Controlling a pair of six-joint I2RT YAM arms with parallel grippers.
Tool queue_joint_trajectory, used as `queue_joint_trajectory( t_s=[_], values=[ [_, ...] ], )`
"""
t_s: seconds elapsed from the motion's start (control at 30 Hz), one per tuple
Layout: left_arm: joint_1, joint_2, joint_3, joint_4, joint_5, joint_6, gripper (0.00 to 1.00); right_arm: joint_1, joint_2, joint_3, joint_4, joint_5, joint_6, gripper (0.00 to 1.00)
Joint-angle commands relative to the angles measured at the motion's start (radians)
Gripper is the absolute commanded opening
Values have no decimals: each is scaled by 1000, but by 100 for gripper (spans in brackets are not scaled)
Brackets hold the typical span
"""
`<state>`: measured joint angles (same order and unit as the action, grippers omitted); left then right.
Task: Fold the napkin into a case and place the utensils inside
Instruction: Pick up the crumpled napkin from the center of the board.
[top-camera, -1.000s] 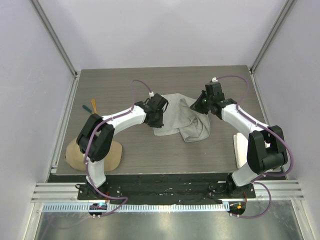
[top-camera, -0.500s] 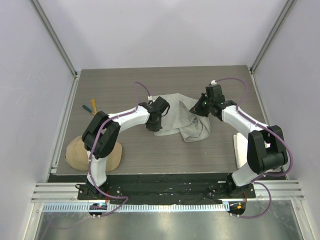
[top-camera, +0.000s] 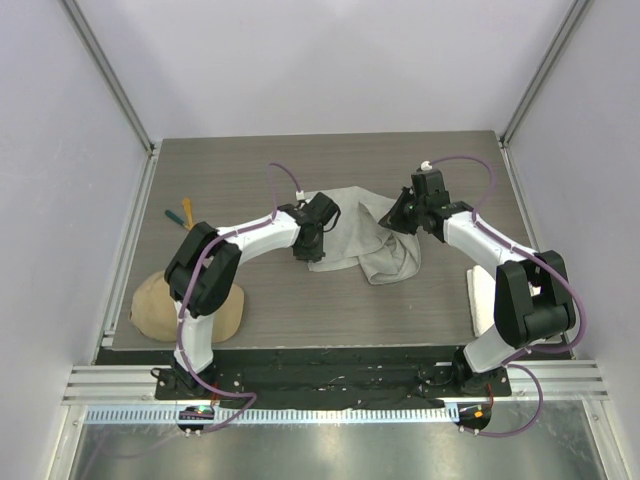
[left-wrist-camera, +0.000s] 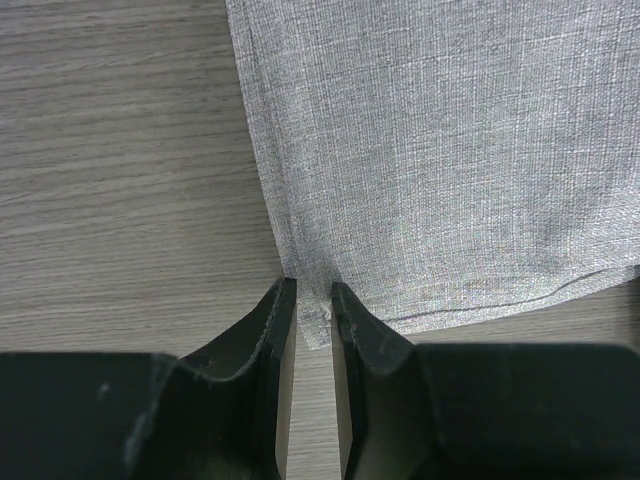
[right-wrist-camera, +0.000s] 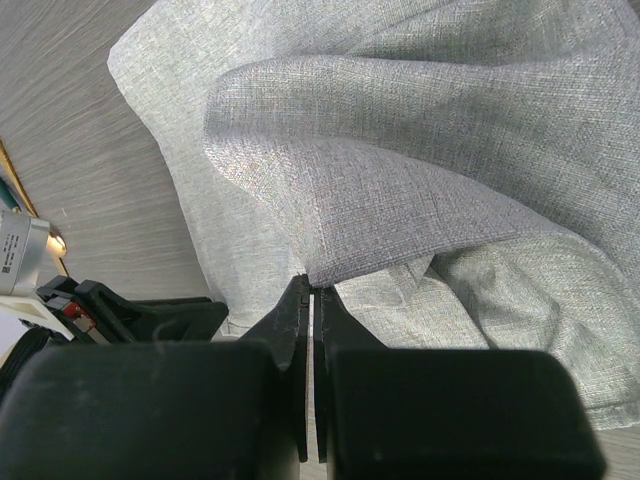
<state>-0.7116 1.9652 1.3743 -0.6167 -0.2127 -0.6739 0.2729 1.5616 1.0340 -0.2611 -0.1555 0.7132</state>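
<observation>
the left gripper (left-wrist-camera: 310, 300) stands low at the table (left-wrist-camera: 120, 150). its jaws are a narrow slit apart, and a corner on the left side of the napkin (left-wrist-camera: 440, 150) lies between the tips. the gap looks wider than the thin cloth, so it reads as loosely open rather than pinching. the right gripper (right-wrist-camera: 312, 290) has its jaws pressed together on a raised fold at the napkin's far right side.

the napkin lies mid-table between the two grippers, flat on its left part and bunched in soft folds on its right. it is not yet folded into a case. the utensils (top-camera: 180, 213), one orange-handled and one teal-handled, lie on bare wood near the table's left edge, well apart from the napkin.

the table is dark grey wood grain. a tan cap (top-camera: 160, 305) sits at the near left corner beside the left arm. a white towel (top-camera: 480, 295) lies at the near right edge, partly under the right arm. pale walls (top-camera: 330, 70) close the left, far and right sides. bare wood shows along the far strip and in the near middle, in front of the napkin.
</observation>
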Motion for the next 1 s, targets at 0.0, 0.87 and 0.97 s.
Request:
queue_joint_trajectory(
  t_s=[0.0,0.87,0.97],
  values=[
    [-2,-9,35,38,-4,-16,24,-1,-58,-6,36,-16,-12,1],
    [-3,-18,98,-11,-97,-6,0,-1,-78,9,11,-7,-53,1],
    [-3,-64,156,-60,-73,16,0,-4,-98,43,-35,31,-89,1]
  ],
)
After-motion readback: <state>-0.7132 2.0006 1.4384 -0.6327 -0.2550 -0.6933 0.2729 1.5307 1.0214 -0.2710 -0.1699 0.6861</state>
